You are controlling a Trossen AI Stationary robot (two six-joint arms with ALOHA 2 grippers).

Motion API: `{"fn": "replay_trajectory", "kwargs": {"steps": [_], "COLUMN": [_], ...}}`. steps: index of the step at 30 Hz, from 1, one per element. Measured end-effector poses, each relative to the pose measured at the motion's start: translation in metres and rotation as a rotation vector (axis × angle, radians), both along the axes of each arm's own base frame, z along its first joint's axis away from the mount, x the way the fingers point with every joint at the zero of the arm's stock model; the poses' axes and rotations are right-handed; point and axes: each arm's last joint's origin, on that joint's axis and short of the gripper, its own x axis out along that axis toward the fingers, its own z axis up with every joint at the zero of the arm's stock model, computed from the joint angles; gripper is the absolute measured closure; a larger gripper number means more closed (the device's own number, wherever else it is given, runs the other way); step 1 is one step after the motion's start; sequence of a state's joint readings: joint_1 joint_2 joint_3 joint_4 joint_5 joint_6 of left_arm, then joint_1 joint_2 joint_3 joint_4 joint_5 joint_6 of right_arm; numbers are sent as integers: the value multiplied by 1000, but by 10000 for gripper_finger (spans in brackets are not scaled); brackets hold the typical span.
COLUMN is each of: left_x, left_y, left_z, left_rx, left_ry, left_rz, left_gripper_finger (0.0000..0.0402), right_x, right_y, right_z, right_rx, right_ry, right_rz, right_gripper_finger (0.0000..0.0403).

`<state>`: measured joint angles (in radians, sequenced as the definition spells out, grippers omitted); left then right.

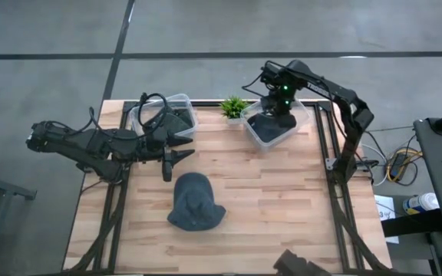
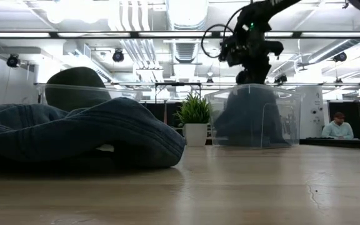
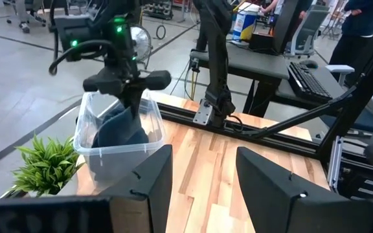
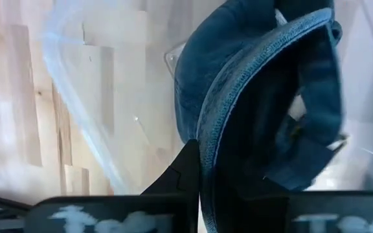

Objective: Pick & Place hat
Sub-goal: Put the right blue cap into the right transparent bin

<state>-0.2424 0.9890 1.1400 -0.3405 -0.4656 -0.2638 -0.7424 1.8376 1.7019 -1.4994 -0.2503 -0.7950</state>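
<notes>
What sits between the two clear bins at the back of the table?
A small potted plant stands between the left bin and the right bin, nearer the right one; the high view shows it, and the low view confirms it.

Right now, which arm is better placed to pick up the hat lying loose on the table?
The left. Its gripper is open and hangs high above the table, nearer the loose hat. The right gripper is shut on another hat over the right-hand clear bin, farther off and already occupied.

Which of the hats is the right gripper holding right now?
The blue hat in the clear bin right of the plant; the right gripper is shut on its brim. The table hat lies untouched, and a third fills the left bin.
</notes>
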Motion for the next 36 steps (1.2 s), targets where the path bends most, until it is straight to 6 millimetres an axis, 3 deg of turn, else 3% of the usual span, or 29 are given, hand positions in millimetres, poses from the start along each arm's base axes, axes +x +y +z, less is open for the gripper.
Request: {"fn": "replay_trajectory", "kwargs": {"steps": [8,17,29,36], "left_x": [0,2,4,4], "left_y": [0,-1,-1,-1], "left_z": [-1,-9,-15,-15], "left_rx": [-15,-45,-47,-43], "left_ry": [-2,13,25,26], "left_rz": [2,9,10,9], "left_gripper_finger": [239,239,239,239], "right_x": [1,1,1,0], "right_y": [-15,-27,-27,-25], "right_z": [-17,-20,-9,11], "right_rx": [63,14,20,19], "right_ry": [-3,-31,-25,-31], "right_rz": [-43,-160,-244,-258], "right_gripper_finger": [391,385,261,208]}}
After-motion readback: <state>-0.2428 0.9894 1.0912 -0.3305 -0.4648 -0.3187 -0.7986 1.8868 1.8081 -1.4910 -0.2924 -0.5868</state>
